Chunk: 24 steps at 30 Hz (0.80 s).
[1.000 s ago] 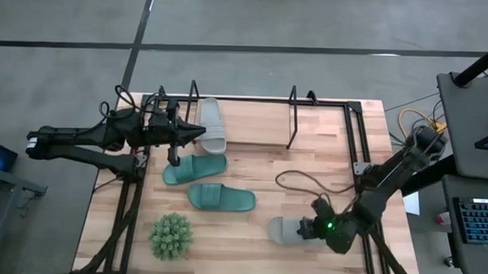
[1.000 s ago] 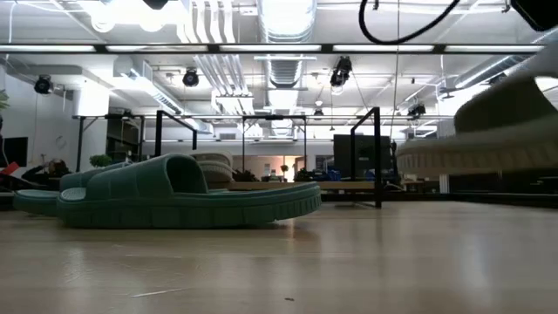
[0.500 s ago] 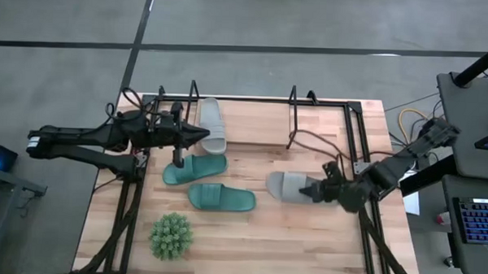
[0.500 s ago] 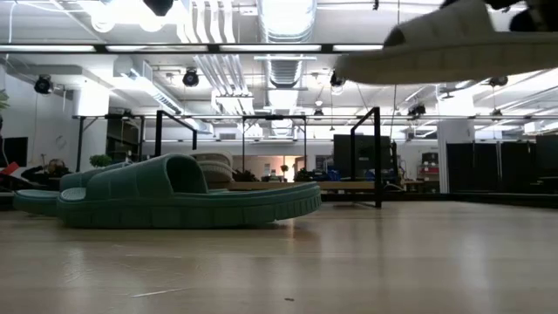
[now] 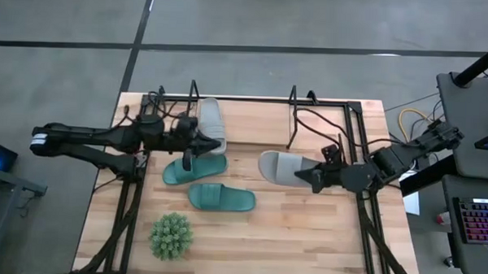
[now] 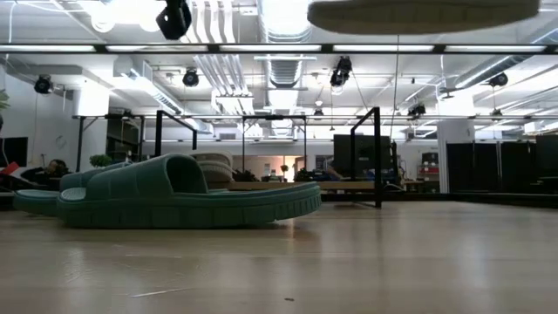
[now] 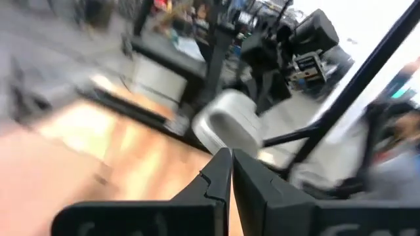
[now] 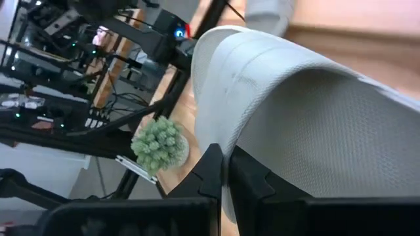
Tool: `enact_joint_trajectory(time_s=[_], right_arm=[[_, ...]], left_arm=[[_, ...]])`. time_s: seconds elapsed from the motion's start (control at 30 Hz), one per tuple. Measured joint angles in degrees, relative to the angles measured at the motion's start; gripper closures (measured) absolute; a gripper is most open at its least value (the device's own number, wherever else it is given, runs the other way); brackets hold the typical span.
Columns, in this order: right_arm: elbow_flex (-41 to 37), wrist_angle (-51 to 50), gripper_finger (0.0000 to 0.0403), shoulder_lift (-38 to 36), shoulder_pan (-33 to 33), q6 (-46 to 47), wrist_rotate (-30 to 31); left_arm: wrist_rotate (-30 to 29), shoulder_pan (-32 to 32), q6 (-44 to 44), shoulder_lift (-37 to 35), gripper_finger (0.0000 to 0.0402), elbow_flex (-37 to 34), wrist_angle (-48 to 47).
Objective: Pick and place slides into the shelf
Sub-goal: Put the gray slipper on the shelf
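One light grey slide (image 5: 212,120) lies sole-down on the shelf (image 5: 292,114), whose board runs along the table's far edge. My left gripper (image 5: 211,141) is shut and level just beside it, and the other grey slide (image 7: 226,121) shows ahead of the shut fingers (image 7: 230,160). Two teal slides (image 5: 194,169) (image 5: 221,199) rest on their soles at mid-left. My right gripper (image 5: 316,177) is shut on a second grey slide (image 5: 285,166), held in the air; only its sole (image 6: 423,14) shows in the low view. My right gripper pinches a thin edge of the grey slide (image 8: 213,141) between its two fingers, at the strap, near the slide's middle. The fingers come from the right, slanting down. The slide reaches out toward the table's left, roughly level and lifted clear of the table.
A small spiky green plant (image 5: 171,236) stands near the front left. Black frame rails (image 5: 361,149) run along the table's left and right sides. The shelf's upright loops (image 5: 193,93) rise at the far edge. Bare wood lies at the front right.
My right gripper has carried the grey slide up off the table's near right part and toward the far edge, turning as it went; the slide now hangs level near the shelf. My left gripper has rolled and moved a little toward the right, beside the shelved grey slide.
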Motion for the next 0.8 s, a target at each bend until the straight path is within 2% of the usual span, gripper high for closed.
enact_joint_trajectory(time_s=[0.1,0.27,0.47,0.57,0.8], right_arm=[[4.3,-2.9,0.0394,2.4,-1.0,-3.5,0.0],[10.8,-10.0,0.0394,6.6,-2.0,-7.0,0.0],[14.5,-14.5,0.0394,9.3,-2.0,-6.8,0.1],[15.1,-14.3,0.0394,9.7,-2.0,-7.2,0.7],[15.4,-12.6,0.0394,9.8,-2.0,-7.8,3.0]], left_arm=[[5.5,0.0,-10.2,2.5,0.0402,0.0,2.0],[13.8,0.0,-12.1,6.4,0.0401,0.3,4.7],[14.2,0.0,-14.7,8.2,0.0392,0.5,7.9],[15.1,0.0,-16.9,9.1,0.0352,0.4,7.8],[15.3,0.0,-21.5,12.3,0.0207,0.5,9.3]])
